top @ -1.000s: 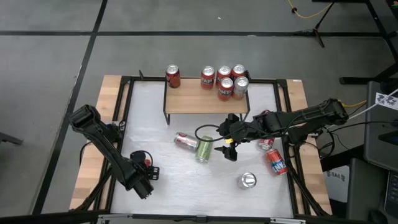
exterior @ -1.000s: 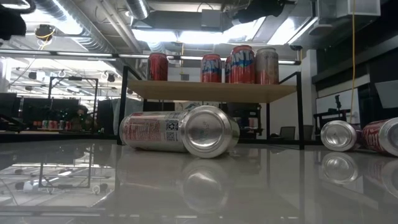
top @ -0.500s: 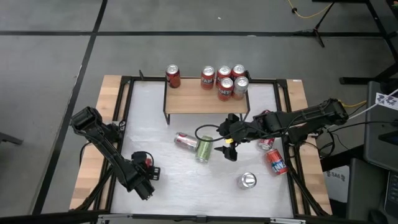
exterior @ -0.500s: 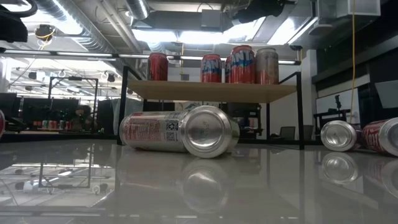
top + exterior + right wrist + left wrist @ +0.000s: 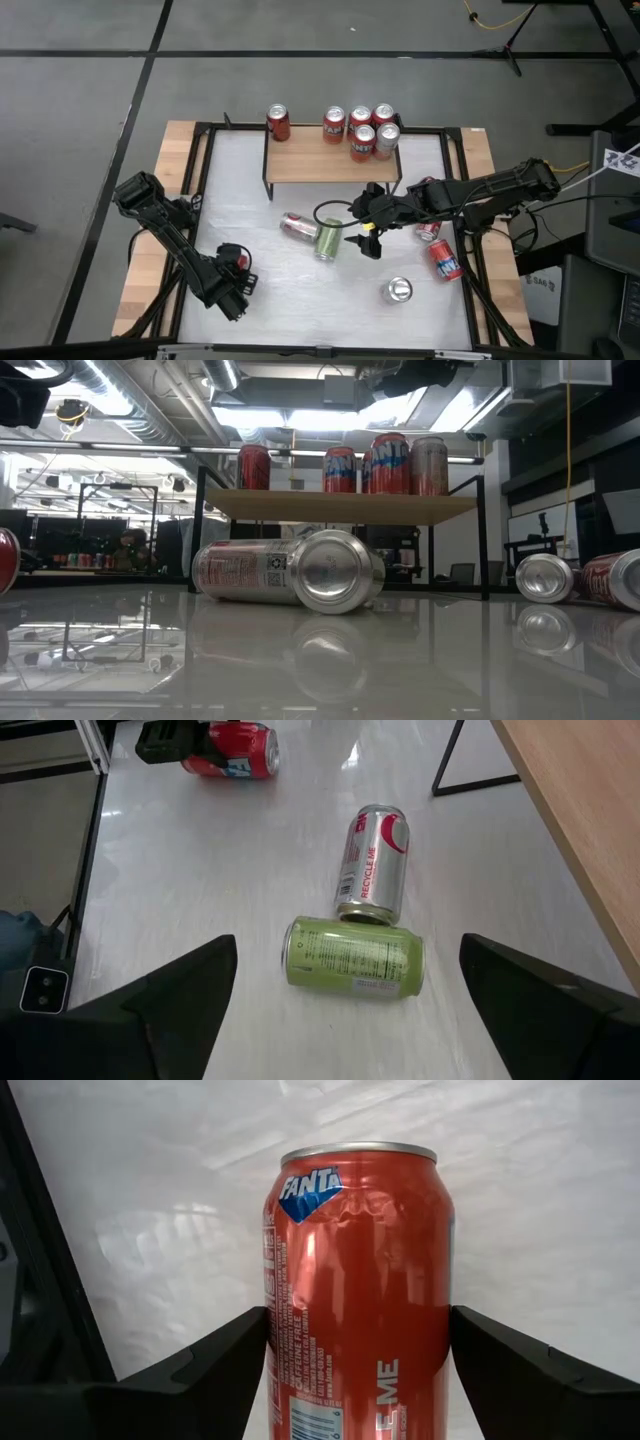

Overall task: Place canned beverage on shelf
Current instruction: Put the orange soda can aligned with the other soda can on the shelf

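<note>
The left claw [image 5: 233, 277] grips a red can [image 5: 360, 1290] low over the counter's [image 5: 300, 300] near left part, well away from the shelf [image 5: 330, 160] at the back. Farther right, the right claw [image 5: 358, 232] hangs open beside a green can [image 5: 328, 239].

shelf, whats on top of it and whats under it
Six upright cans stand on the shelf: one red can alone towards the left, five clustered at the right. The table under the plank cannot be seen from above; the low view shows no cans there.
</note>
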Robot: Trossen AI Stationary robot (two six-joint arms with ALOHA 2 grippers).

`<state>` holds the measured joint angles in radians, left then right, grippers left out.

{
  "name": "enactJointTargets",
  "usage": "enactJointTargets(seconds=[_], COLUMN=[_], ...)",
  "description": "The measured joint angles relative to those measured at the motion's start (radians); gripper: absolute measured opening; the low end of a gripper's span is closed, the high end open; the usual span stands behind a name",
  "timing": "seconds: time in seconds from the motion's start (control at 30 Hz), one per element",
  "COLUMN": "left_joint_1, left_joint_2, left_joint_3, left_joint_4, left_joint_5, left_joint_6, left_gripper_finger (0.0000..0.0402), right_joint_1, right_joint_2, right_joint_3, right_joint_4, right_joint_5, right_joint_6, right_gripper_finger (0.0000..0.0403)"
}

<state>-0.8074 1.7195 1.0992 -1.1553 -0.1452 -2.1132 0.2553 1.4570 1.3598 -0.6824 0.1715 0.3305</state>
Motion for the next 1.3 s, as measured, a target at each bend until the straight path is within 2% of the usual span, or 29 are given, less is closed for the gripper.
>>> enactJointTargets(seconds=[0.27, 0.93, 1.3], left_joint_1=[0.000, 0.004, 0.002], left_joint_2=[0.000, 0.001, 0.006], left_joint_3=[0.000, 0.000, -0.006], left_joint_4=[-0.003, -0.006, 0.005], left_joint_5=[-0.001, 0.004, -0.004], left_joint_6=[0.050, 0.056, 0.081], left_gripper_finger=[0.0287, 0.0288, 0.0369], right_joint_1=[0.000, 0.000, 0.000], right_joint_2=[0.000, 0.000, 0.000], right_joint_3=[0.000, 0.000, 0.000], right_joint_4=[0.000, 0.000, 0.000], right_joint_5=[0.000, 0.000, 0.000], right_joint_6=[0.000, 0.000, 0.000], right_gripper_finger=[0.0372, 0.0372, 0.0372])
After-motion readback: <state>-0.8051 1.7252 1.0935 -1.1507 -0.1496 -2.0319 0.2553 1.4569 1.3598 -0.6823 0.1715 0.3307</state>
